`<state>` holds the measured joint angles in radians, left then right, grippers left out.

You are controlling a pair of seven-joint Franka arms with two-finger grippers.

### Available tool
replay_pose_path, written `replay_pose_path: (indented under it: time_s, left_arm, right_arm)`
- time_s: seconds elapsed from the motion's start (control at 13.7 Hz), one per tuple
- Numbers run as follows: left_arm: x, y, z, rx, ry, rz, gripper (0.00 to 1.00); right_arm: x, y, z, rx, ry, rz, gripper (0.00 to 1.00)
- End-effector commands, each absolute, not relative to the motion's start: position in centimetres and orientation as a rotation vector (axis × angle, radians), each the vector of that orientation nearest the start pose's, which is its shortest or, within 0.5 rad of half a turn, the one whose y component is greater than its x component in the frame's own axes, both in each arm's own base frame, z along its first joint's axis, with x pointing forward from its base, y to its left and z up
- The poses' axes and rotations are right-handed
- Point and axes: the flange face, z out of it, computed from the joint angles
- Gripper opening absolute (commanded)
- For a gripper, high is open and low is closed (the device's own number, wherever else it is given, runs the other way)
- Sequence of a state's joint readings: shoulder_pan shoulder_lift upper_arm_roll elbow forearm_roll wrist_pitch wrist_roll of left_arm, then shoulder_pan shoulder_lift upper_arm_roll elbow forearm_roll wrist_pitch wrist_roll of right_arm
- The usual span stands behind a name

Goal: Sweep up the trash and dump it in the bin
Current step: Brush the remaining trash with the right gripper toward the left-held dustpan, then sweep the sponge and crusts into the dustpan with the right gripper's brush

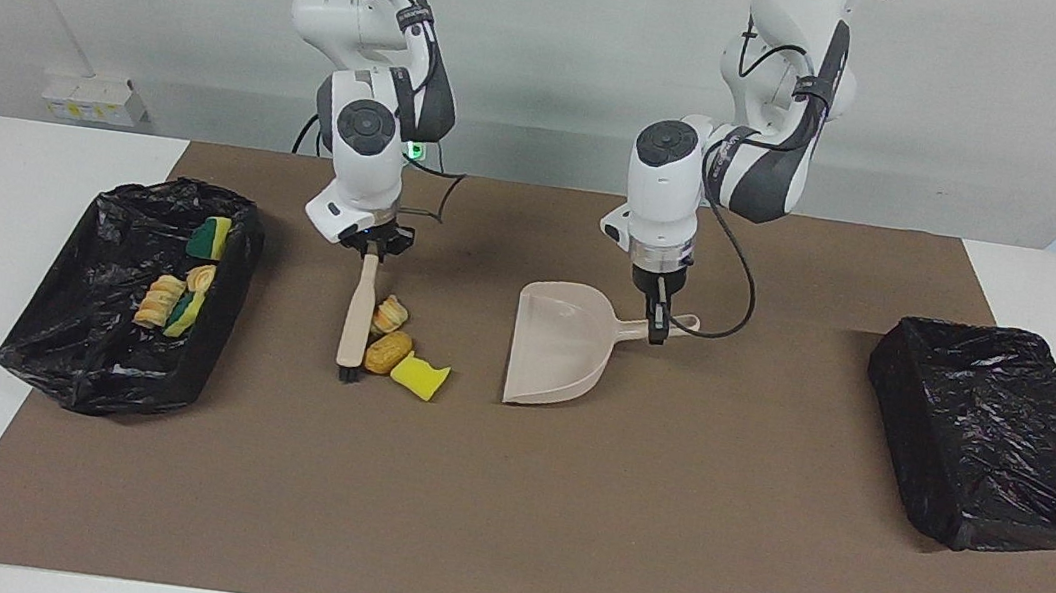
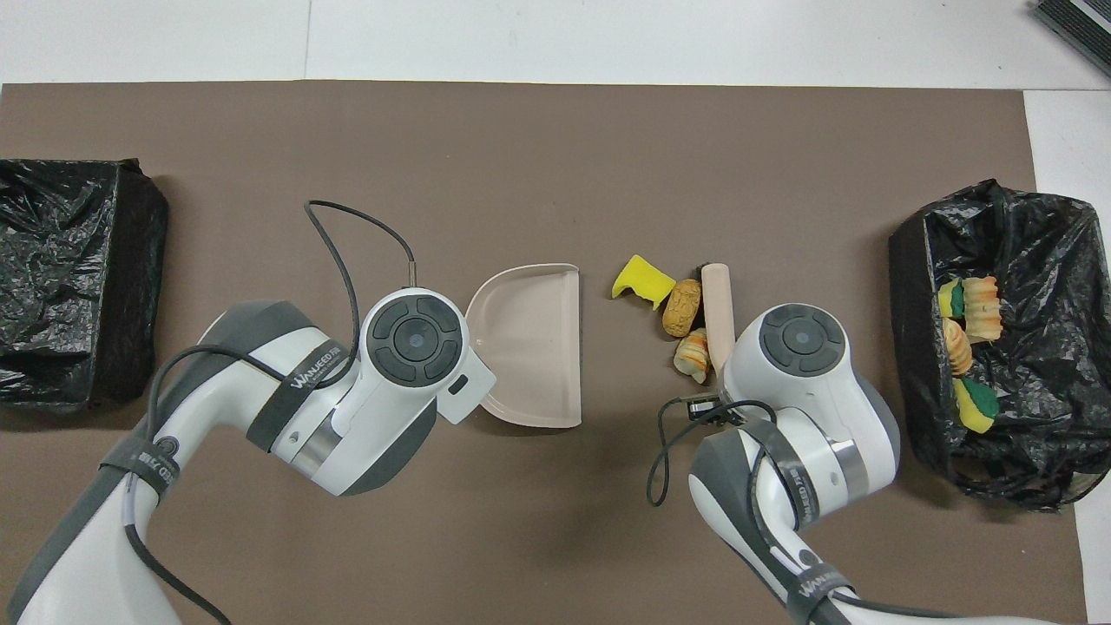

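Three pieces of trash lie bunched on the brown mat: a ridged pastry, a golden bread piece and a yellow sponge chunk. The beige brush touches them on the side toward the right arm's end, with my right gripper shut on its handle. A short gap away is the beige dustpan, open edge facing the trash. My left gripper is shut on its handle. In the overhead view the wrists hide both grippers.
A black-lined bin at the right arm's end of the table holds several more scraps. A second black-bagged bin sits at the left arm's end. The mat covers most of the white table.
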<state>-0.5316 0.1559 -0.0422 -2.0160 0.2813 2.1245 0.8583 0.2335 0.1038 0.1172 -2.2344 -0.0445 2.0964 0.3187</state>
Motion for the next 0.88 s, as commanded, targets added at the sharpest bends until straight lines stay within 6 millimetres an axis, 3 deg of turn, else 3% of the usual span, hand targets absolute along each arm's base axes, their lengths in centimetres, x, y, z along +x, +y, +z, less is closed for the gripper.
replay_pose_path:
  time_s: [0.0,0.22,0.44,0.59,0.8]
  left_arm:
    - [48.4,-28.1,37.0,-2.143,1.961,0.148,0.0]
    - [48.5,-27.5,36.9,-2.243,1.84,0.148,0.0]
    - [49.3,-26.0,36.8,-2.338,1.779,0.258,0.0]
    - [49.3,-25.0,35.4,-2.353,1.759,0.343,0.0]
    - [48.7,-24.8,35.2,-2.353,1.75,0.376,0.0]
  right_arm:
    - [48.7,19.2,30.2,-3.162,-0.078,0.428,0.0]
    - [48.1,23.2,28.6,-3.117,-0.159,0.474,0.0]
    - [47.8,25.2,29.2,-3.01,-0.292,0.486,0.0]
    - [46.5,27.7,29.5,-2.99,-0.398,0.48,0.0]
    - [44.7,31.0,30.4,-2.928,-0.511,0.477,0.0]
